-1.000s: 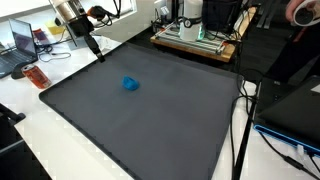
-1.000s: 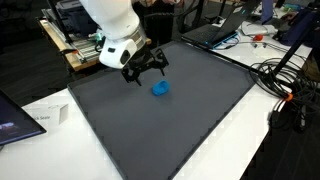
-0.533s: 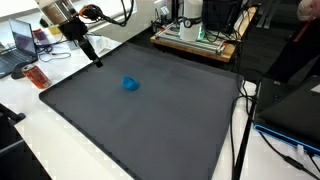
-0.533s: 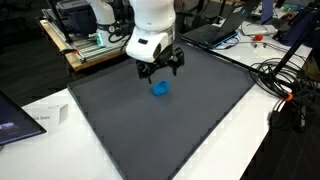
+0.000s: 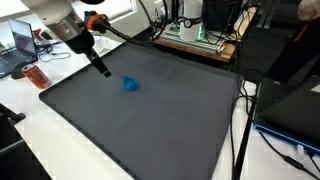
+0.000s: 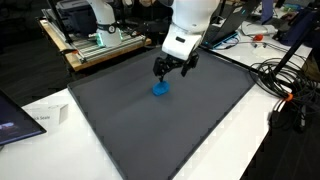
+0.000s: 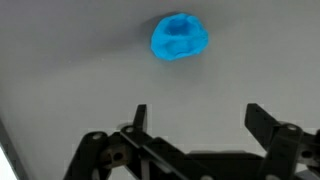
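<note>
A small blue lump (image 7: 179, 37) lies on the dark grey mat (image 5: 150, 120); it shows in both exterior views (image 5: 130, 84) (image 6: 161, 89). My gripper (image 7: 195, 115) hangs above the mat just beside the lump, jaws wide apart with nothing between them. In an exterior view the gripper (image 6: 174, 68) hovers right over the lump's far side; from another angle its fingertips (image 5: 104, 71) stand a little to the left of it. The lump lies free, ahead of the fingers in the wrist view.
A wooden stand with equipment (image 5: 197, 38) sits at the mat's far edge. Laptops (image 5: 22, 40) (image 6: 215, 33), an orange object (image 5: 35, 77), cables (image 6: 285, 75) and a paper card (image 6: 47, 115) lie on the white tables around the mat.
The arm has swung across the mat toward the blue lump, ending close above it. The jaws stayed wide apart. The lump has not moved.
</note>
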Motion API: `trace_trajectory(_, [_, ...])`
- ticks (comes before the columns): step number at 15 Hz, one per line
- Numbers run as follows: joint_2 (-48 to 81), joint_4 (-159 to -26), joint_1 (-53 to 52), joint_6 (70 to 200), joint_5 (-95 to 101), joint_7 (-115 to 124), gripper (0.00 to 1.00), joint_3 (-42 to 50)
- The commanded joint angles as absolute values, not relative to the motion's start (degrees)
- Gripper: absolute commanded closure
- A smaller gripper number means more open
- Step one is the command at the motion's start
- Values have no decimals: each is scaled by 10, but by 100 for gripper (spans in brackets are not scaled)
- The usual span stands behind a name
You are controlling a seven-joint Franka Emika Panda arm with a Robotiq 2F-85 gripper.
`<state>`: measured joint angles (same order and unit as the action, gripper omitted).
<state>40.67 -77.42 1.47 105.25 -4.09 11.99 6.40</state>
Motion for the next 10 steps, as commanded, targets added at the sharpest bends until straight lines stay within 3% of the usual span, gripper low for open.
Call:
trace_trajectory(1, [447,-712,-4,1008,1,146,0,65])
trace_trajectory(10, [484,-659,-51,942,67,191,0,70])
